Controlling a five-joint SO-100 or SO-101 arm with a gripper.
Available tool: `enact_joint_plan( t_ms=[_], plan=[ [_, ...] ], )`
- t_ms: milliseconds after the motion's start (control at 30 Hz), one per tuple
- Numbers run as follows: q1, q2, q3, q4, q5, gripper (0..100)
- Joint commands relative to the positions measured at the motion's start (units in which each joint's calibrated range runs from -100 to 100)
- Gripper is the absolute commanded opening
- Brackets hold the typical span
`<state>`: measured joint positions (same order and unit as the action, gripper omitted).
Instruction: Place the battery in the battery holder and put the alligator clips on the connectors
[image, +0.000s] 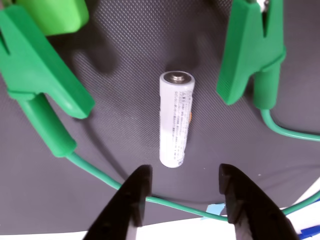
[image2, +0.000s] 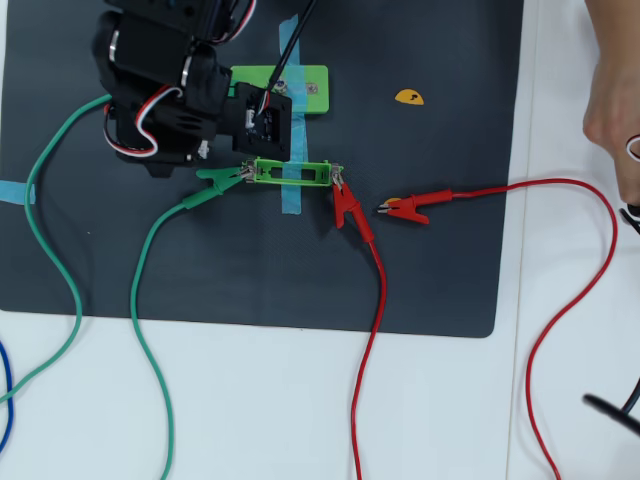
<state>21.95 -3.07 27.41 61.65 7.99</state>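
In the wrist view the battery (image: 175, 120), a white cylinder with fine print, lies on the dark mat with its metal cap away from me. My gripper (image: 185, 197) is open, its two black fingers (image: 131, 202) on either side of the battery's near end. Two green alligator clips (image: 45, 70) (image: 250, 50) lie left and right of the battery. In the overhead view the battery is hidden under the arm (image2: 160, 90). The narrow green battery holder (image2: 293, 172) is taped down, with a green clip (image2: 222, 180) at its left end and a red clip (image2: 347, 205) at its right end.
A second red clip (image2: 408, 208) lies loose to the right of the holder. A wider green plate (image2: 300, 88) sits beside the arm. A small orange piece (image2: 408, 97) lies on the dark mat (image2: 430, 280). A person's hand (image2: 612, 90) is at the right edge. Green and red wires trail over the white table.
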Motion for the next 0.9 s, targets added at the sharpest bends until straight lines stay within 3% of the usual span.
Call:
enact_joint_plan(
  t_ms=[0, 867],
  plan=[
    [-0.49, 0.90, -2.06, -0.58, -0.67, 13],
    [0.11, 10.34, -1.71, -6.86, -1.97, 13]
  ],
)
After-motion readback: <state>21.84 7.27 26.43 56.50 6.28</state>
